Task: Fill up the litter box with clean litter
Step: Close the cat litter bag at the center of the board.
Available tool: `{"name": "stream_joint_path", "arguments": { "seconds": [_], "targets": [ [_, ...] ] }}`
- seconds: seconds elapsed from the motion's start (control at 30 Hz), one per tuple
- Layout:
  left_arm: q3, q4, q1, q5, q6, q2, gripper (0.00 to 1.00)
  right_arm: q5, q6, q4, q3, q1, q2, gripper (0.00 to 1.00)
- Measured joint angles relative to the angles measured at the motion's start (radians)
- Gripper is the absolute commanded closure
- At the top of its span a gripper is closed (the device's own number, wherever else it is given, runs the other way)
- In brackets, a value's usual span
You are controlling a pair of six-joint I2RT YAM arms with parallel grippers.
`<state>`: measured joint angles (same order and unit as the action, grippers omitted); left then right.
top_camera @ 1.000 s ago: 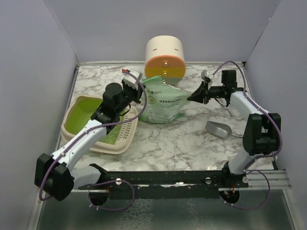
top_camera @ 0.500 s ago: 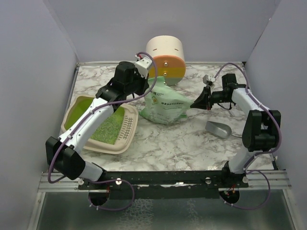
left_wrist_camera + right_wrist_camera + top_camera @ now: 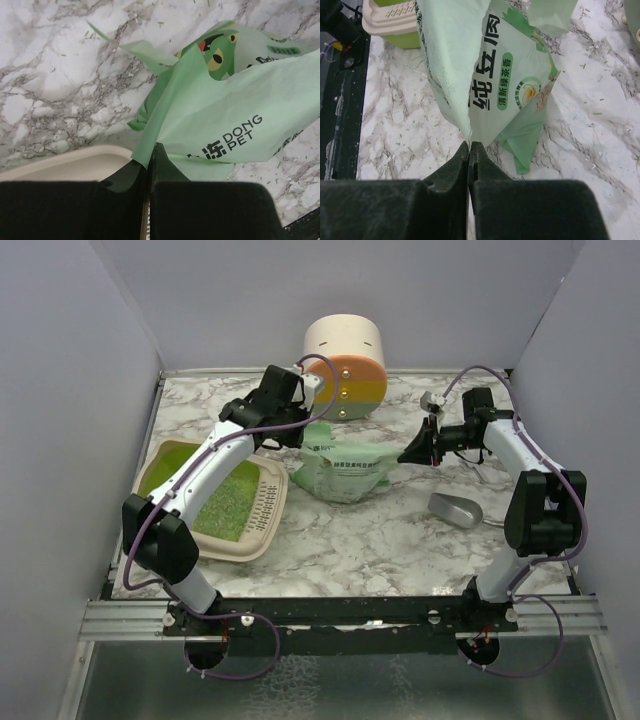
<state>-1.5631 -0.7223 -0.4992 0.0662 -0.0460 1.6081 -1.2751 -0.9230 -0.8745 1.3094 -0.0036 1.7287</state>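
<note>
Left gripper (image 3: 149, 152) clamps the bag (image 3: 220, 115) corner, tray (image 3: 65, 167) just beside it; right gripper (image 3: 470, 146) clamps the bag's opposite edge.

I see a white, grey-veined marble worktop (image 3: 360, 530) boxed in on three sides by plain lavender-grey walls (image 3: 300, 290), evenly lit.

Cream litter box (image 3: 228, 550) w/ some litter (image 3: 228, 510) inside, just beside crumpled mint-green bag (image 3: 345, 472)

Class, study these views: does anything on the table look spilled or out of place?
Yes. Small greenish specks lie scattered over the marble table around the bag, outside the litter box. They look like spilled litter.
</note>
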Motion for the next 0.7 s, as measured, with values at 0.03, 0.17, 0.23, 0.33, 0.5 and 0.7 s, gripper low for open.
{"name": "stream_joint_path", "arguments": {
  "seconds": [0.03, 0.17, 0.23, 0.33, 0.5, 0.7],
  "targets": [
    [-0.002, -0.013, 0.000, 0.000, 0.000, 0.009, 1.00, 0.003, 0.001, -0.002, 0.000, 0.000, 0.000, 0.99],
    [-0.016, -0.058, 0.000, 0.000, -0.001, 0.029, 1.00, 0.031, -0.006, -0.015, 0.002, 0.000, 0.001, 0.99],
    [-0.026, -0.075, 0.000, 0.002, -0.001, 0.029, 1.00, 0.043, -0.018, -0.016, 0.002, 0.000, 0.001, 0.99],
    [-0.046, -0.091, 0.000, 0.008, -0.003, 0.029, 1.00, 0.072, -0.045, -0.015, 0.002, 0.000, -0.002, 0.86],
    [-0.067, -0.132, 0.004, 0.010, -0.003, 0.029, 1.00, 0.177, -0.137, -0.021, 0.010, -0.007, -0.029, 0.62],
    [-0.068, -0.160, 0.006, 0.034, -0.008, 0.033, 1.00, 0.253, -0.276, 0.017, 0.006, -0.007, -0.153, 0.41]
  ]
}}
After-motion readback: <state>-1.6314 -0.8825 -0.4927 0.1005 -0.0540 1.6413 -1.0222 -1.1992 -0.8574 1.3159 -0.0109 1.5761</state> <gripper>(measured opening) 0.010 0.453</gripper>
